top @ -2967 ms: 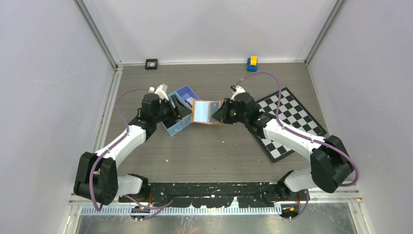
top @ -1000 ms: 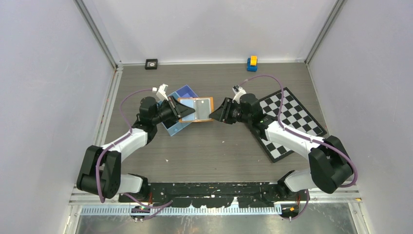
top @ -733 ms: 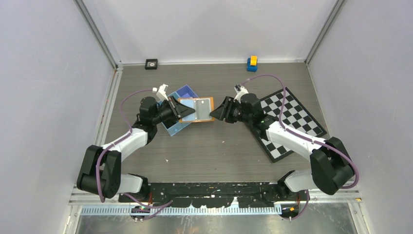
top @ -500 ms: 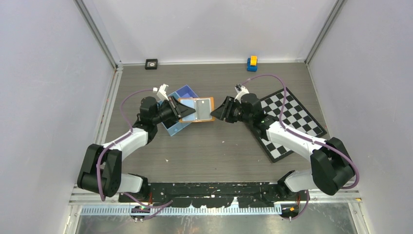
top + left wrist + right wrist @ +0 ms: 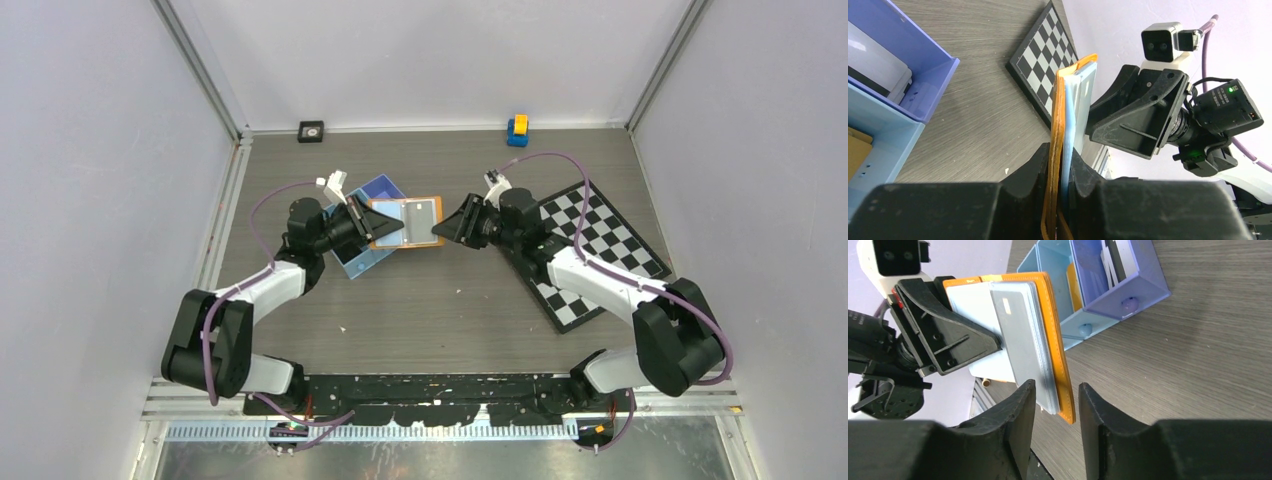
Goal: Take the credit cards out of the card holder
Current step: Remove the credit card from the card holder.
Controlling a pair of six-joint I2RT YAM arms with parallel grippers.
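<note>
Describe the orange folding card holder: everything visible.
The orange folding card holder looks like leather, with a pale inside. It is held clear of the table, tilted on edge, next to the blue plastic tray. Pale grey-blue cards lie stacked against its inner face. The left gripper clamps one end. The right gripper straddles the opposite end with its jaws apart; contact there is unclear.

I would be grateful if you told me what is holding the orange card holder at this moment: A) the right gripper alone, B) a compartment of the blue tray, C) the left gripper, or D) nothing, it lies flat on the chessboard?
C: the left wrist view shows the left gripper clamped on the card holder, which stands upright, while the right gripper is only open around its edge.
</note>
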